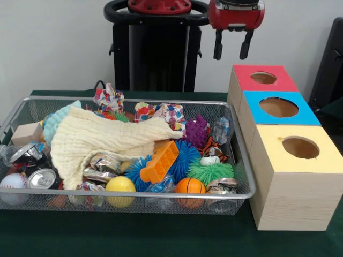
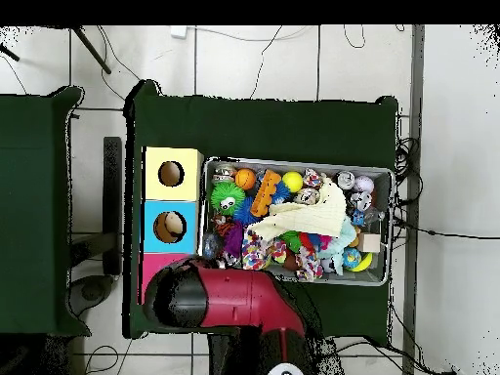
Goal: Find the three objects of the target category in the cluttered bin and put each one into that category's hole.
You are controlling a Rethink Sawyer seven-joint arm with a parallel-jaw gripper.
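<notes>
Front view, with the overhead view as companion: we see the gripper (image 1: 231, 52) raised clear of the table, its two black fingers parted and holding nothing, hanging above the far end of the box row near the red-topped box (image 1: 262, 78). We judge it is held high so that the bin stays unobstructed while a target is sought.

The wire bin (image 1: 242, 194) lies across the green table (image 1: 161, 235), with the three boxes just beside it at 3 o'clock. The yellow-topped box (image 1: 327, 155), whose round hole (image 1: 300, 147) is the goal, stands nearest the camera; the blue-topped box (image 1: 307, 114) sits between it and the red one. In the overhead view the arm (image 2: 229, 298) covers the red box, and the yellow box (image 2: 188, 159) shows at 12 o'clock of the row.

Two patchwork cloth bundles show along the bin's far wall: one (image 1: 109, 98) at about 11 o'clock, another (image 1: 161, 113) at about 1 o'clock. A third we cannot pick out; the cream cloth (image 1: 96, 139) draped over the middle may hide it. None lies in the hole, so we judge sorting has not begun.

The crushed cans (image 1: 42, 178) carry printing too small to read.
</notes>
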